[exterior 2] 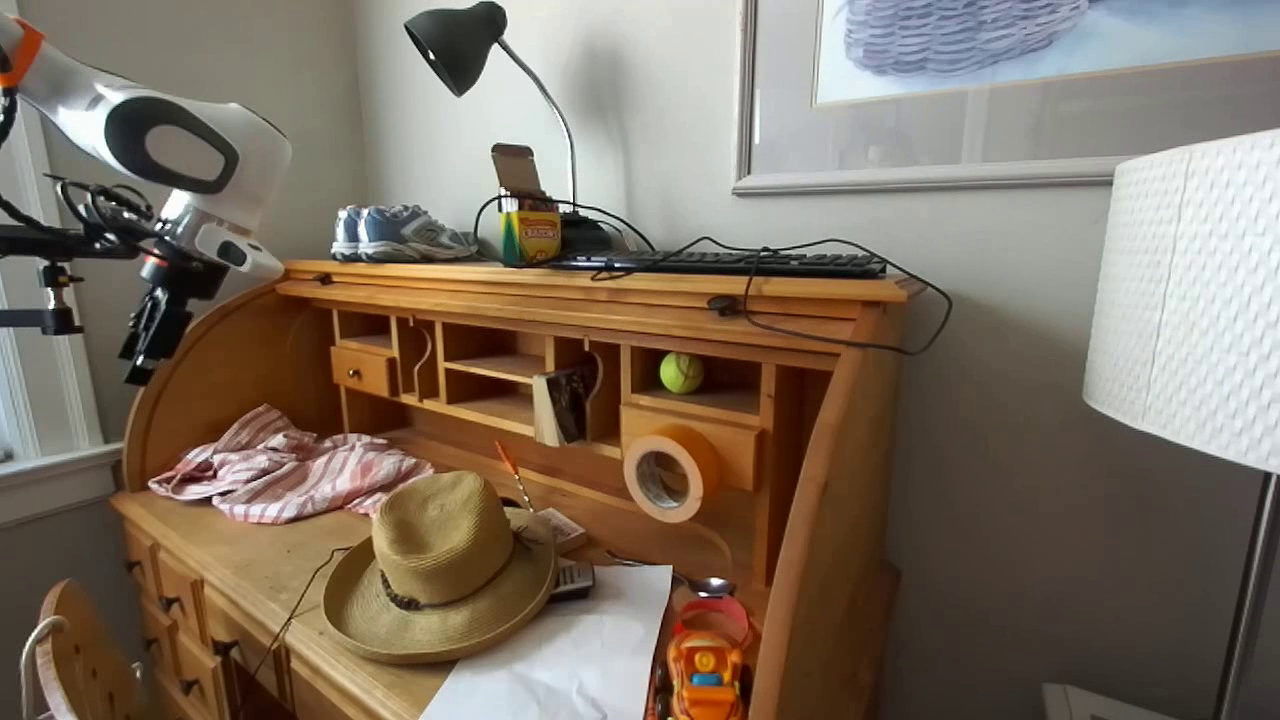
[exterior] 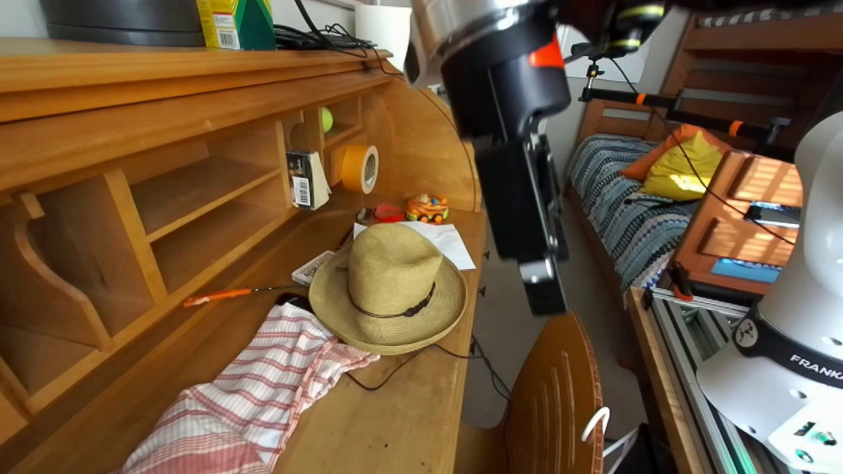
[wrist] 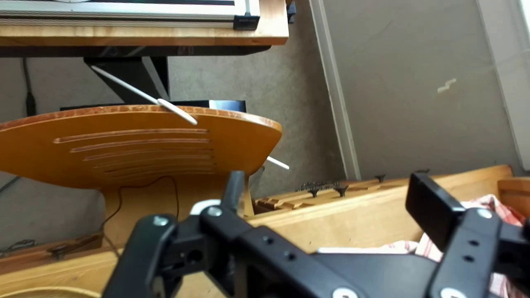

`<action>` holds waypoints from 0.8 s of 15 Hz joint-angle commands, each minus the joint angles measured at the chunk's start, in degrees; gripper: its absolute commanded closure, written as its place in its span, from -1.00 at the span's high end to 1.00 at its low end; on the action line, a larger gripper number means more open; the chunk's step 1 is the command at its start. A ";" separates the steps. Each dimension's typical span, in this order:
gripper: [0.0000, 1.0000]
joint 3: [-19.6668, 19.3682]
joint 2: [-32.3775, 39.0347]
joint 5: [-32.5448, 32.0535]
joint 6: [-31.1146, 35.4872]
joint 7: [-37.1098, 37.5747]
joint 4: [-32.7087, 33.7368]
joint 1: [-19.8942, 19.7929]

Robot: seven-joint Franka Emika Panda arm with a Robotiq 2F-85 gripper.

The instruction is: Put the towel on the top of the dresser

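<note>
A home bedroom; the bunk bed [exterior: 612, 187] shows it

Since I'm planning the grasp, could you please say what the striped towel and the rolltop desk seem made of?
The striped towel looks like matte woven cloth, possibly cotton, given its limp folds. The rolltop desk seems wooden, probably with satin varnish: grain and soft sheen show.

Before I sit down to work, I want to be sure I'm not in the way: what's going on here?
A robot arm is meant to put the towel on top of the dresser. Its gripper is open, holding nothing, and raised clear of the towel. The towel lies rumpled on the dresser's lower work surface, beside the straw hat, so the move is not yet done. Shoes, a crayon box and a keyboard sit on the top board.
</note>
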 commanded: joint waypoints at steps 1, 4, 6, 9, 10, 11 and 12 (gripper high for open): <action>1.00 0.90 10.27 1.08 0.83 -2.77 1.93 2.16; 1.00 0.60 9.25 0.42 0.76 -1.78 0.83 2.59; 1.00 0.49 10.77 0.43 0.76 -2.07 1.62 2.60; 1.00 0.47 10.75 0.43 0.75 -2.09 2.23 2.59; 1.00 0.48 10.73 0.43 0.75 -2.09 2.28 2.59; 1.00 0.41 13.19 0.07 3.04 -2.70 3.34 2.56; 1.00 0.44 15.46 -1.24 6.53 -2.55 4.15 2.68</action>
